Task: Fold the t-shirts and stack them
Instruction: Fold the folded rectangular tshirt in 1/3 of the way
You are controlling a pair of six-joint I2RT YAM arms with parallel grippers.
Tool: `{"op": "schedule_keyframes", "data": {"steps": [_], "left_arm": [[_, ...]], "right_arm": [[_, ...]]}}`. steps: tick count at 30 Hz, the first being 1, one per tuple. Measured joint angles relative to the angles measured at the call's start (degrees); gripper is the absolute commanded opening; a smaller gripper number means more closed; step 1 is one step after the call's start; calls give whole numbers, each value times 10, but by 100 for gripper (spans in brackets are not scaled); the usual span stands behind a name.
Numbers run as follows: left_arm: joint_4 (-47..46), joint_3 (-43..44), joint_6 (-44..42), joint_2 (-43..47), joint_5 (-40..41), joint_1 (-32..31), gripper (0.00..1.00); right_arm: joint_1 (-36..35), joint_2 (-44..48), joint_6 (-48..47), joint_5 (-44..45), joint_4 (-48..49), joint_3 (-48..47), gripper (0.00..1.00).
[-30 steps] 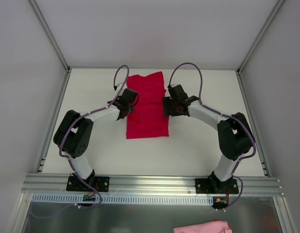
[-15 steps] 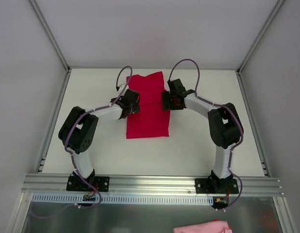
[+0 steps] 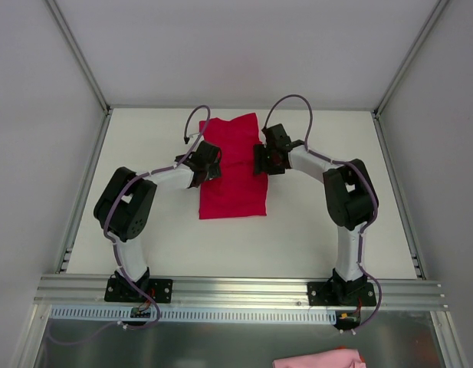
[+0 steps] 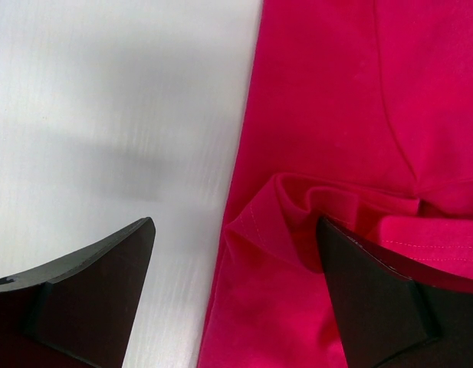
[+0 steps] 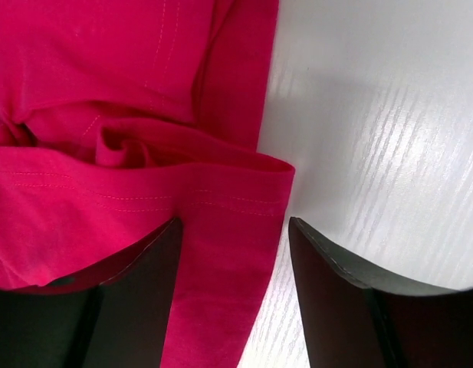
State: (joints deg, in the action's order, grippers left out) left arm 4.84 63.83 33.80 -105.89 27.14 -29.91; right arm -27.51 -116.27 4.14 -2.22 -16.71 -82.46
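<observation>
The folded crimson t-shirt (image 3: 232,172) is lying at center frame on the white counter (image 3: 320,230). The left pincer (image 4: 234,230) and right pincer (image 5: 234,226) are both standing released, straddling its side edges.

- White tabletop (image 3: 297,238), matt, evenly lit, with only soft shadows.
- Plain pale grey walls (image 3: 236,46) close it in on three sides.
- Slanting aluminium posts (image 3: 77,54) at the back corners.
- Aluminium rail (image 3: 236,290) along the near edge.

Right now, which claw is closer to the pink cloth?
Right. The right gripper straddles the right edge of the red t-shirt, toward the pink cloth; the left gripper straddles its left edge.
</observation>
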Motion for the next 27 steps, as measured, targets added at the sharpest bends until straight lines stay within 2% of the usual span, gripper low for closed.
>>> {"op": "schedule_keyframes", "data": {"steps": [3, 4, 5, 6, 10, 17, 23, 27], "left_arm": [[0, 0, 0, -1, -1, 0, 88], [0, 1, 0, -2, -1, 0, 88], [0, 2, 0, -4, -1, 0, 88], [0, 4, 0, -7, -1, 0, 88], [0, 9, 0, -15, -9, 0, 88], [0, 11, 0, -20, -15, 0, 88], [0, 11, 0, -20, -15, 0, 88], [0, 11, 0, -20, -15, 0, 88]], "right_arm": [[1, 0, 3, -10, -2, -3, 47], [2, 0, 5, -14, -3, -5, 40], [2, 0, 9, -19, -3, -5, 27], [4, 0, 8, -21, -3, -6, 21], [9, 0, 15, -33, -7, -6, 2], [20, 0, 20, -83, 11, -10, 1], [32, -4, 30, -240, 89, -11, 1], [33, -20, 59, -367, 183, -11, 1]]}}
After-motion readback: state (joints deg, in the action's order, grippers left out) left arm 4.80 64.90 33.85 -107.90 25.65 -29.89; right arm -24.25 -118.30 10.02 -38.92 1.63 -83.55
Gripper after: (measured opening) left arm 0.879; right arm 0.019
